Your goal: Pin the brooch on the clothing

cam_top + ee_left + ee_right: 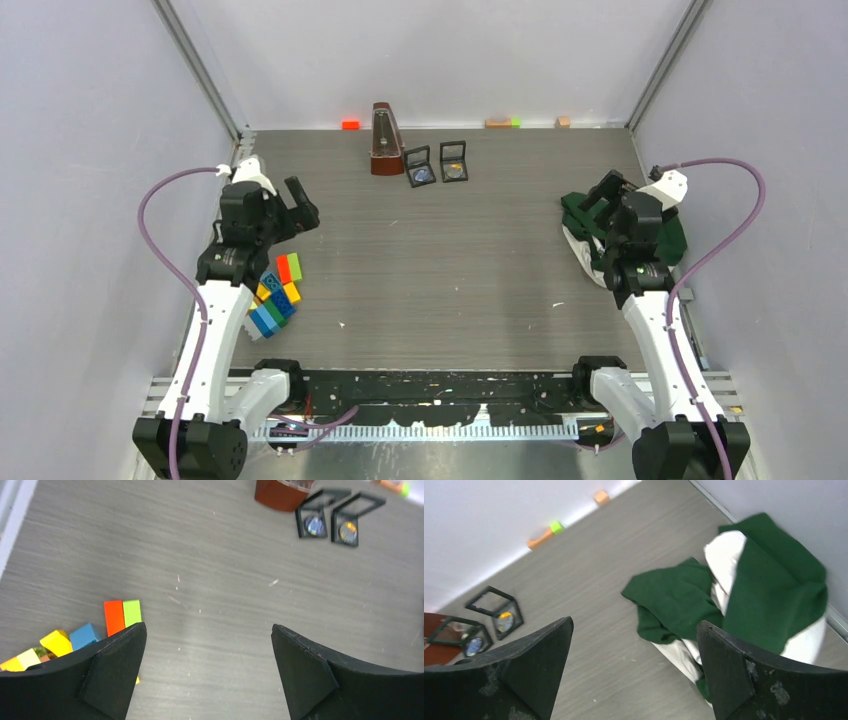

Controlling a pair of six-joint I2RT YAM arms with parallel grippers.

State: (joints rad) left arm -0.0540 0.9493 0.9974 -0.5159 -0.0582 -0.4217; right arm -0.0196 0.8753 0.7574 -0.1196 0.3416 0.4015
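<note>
One crumpled T-shirt (774, 595), one brown metronome (385, 140), two black display frames (421, 167), and a cluster of coloured blocks (278, 295) too jumbled to count.

Light is bright, even and diffuse, apparently from overhead. The grey worktop (450, 270) is uniformly lit, and the coloured blocks (277, 295) cast only faint, soft-edged shadows. The overhead view is fairly sharp, with no glare on the pale walls (90, 200).

In the left wrist view the wood grain is crisp mid-frame. The left fingers (115, 672) along the bottom edge read as flat black with little detail.

The right wrist view is softer overall. The T-shirt (769, 590) has smeared edges, the wall at upper left washes to near white, and the right fingers (729, 675) show pale scuffs.
</note>
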